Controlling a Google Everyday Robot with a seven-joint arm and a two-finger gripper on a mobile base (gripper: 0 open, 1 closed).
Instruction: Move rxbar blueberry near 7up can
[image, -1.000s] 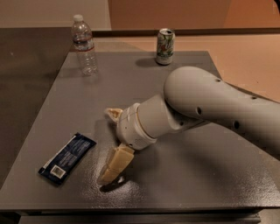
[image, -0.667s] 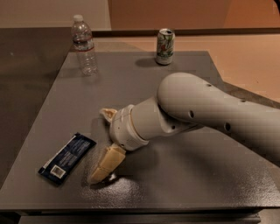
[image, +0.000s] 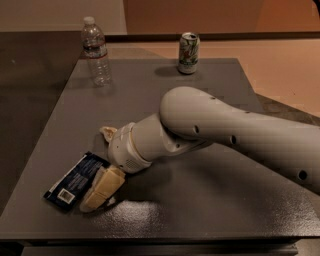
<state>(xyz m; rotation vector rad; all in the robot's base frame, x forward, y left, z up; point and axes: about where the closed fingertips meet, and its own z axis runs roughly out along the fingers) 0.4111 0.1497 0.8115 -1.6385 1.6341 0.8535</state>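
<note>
The rxbar blueberry, a flat dark navy wrapper with a white barcode patch at its near end, lies on the grey table near the front left corner. My gripper is right beside it, low over the table. Its fingers are spread apart: one tan finger lies along the bar's right edge, and the other is behind the bar's far end. The jaws are open and hold nothing. The 7up can, white and green with a silver top, stands upright at the table's far edge, well away from the bar.
A clear plastic water bottle with a white cap stands at the far left of the table. My thick white arm reaches in from the right across the table's middle. Tan floor lies beyond the right edge.
My gripper has moved left across the table to the bar, and its near finger now rests against the bar's right edge. The bar, can and bottle have stayed in place.
</note>
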